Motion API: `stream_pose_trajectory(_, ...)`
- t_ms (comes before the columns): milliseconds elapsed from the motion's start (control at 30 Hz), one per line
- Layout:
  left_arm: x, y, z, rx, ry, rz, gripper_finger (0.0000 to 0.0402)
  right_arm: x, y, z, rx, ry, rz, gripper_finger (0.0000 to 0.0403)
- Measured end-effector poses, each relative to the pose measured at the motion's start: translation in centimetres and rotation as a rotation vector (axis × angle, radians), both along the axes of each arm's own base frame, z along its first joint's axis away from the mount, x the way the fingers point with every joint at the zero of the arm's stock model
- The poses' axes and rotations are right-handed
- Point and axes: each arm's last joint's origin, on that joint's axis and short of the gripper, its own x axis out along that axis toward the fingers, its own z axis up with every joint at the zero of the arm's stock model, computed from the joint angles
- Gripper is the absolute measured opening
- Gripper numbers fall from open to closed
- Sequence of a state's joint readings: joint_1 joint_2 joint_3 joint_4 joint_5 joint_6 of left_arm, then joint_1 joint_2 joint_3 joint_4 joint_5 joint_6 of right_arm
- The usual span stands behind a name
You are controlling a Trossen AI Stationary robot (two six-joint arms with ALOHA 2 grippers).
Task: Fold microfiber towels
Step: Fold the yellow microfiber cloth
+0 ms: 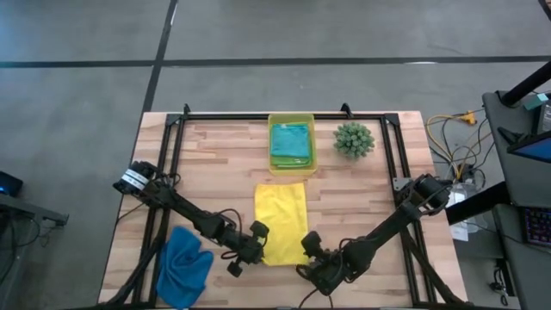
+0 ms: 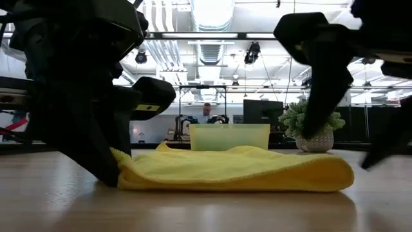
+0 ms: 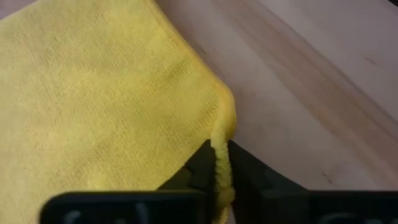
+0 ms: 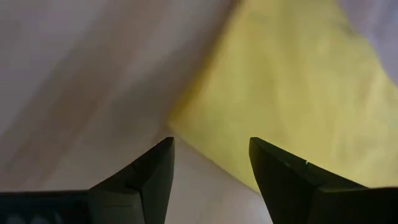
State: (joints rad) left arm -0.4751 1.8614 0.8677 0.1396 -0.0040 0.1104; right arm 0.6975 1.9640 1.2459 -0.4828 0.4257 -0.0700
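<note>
At bench front centre, half-folded yellow towel (image 1: 281, 222) pinched at near corner by closed left claw (image 3: 219, 180); right claw (image 4: 211, 163) held open beside opposite corner; blue towel (image 1: 183, 265) left unfolded, others stowed in bin (image 1: 292, 119)

Plain yellow towel (image 1: 281, 222), royal blue towel (image 1: 184, 266), teal towel (image 1: 291, 144) in a yellow-green bin (image 1: 292, 120) — pale striped wood surface (image 1: 215, 155).

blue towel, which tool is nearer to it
Left. The left tool is shut on the yellow towel corner, just beside the blue towel. The right tool sits open across the yellow towel, farther off.
</note>
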Motion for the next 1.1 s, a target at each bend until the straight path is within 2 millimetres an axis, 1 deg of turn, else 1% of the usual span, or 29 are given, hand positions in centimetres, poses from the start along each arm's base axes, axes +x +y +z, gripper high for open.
stream_pose_trajectory(67, 0.0, 0.0, 0.0, 0.005, 0.002, 0.004, 0.0005, -0.1, 0.3, -0.1, 0.006, 0.006, 0.064, 0.0203)
stream_pose_trajectory(133, 0.0, 0.1, -0.1, 0.005, 0.003, 0.004, 0.0006, 0.0, 0.5, -0.1, 0.004, -0.006, 0.099, 0.0203)
stream_pose_trajectory(233, 0.0, 0.1, -0.1, 0.006, 0.003, 0.006, 0.0008, -0.1, 0.6, -0.3, 0.008, -0.013, 0.111, 0.0199)
stream_pose_trajectory(367, 0.0, 0.2, -0.1, -0.004, 0.009, 0.029, 0.0008, 0.1, 0.4, -0.8, 0.019, -0.047, 0.127, 0.0181)
stream_pose_trajectory(533, 0.1, 0.3, -0.1, -0.003, 0.009, 0.036, 0.0008, -0.4, -0.1, -1.9, 0.002, -0.047, 0.155, 0.0141)
stream_pose_trajectory(700, 0.0, 0.3, -0.1, 0.0, 0.008, 0.037, 0.0008, -0.8, -0.4, -2.4, -0.009, -0.038, 0.156, 0.0083)
stream_pose_trajectory(867, 0.0, 0.3, 0.4, 0.002, -0.01, 0.038, 0.0008, -0.1, -0.1, -1.5, -0.002, -0.06, 0.144, 0.002)
stream_pose_trajectory(967, 0.0, 0.4, 0.9, 0.002, -0.024, 0.045, 0.0008, 0.5, 0.1, -0.8, 0.036, -0.078, 0.091, 0.0011)
stream_pose_trajectory(1100, -0.4, 0.7, 1.8, 0.007, -0.028, 0.06, 0.0008, 1.2, 0.4, 0.4, 0.079, -0.085, 0.023, 0.0009)
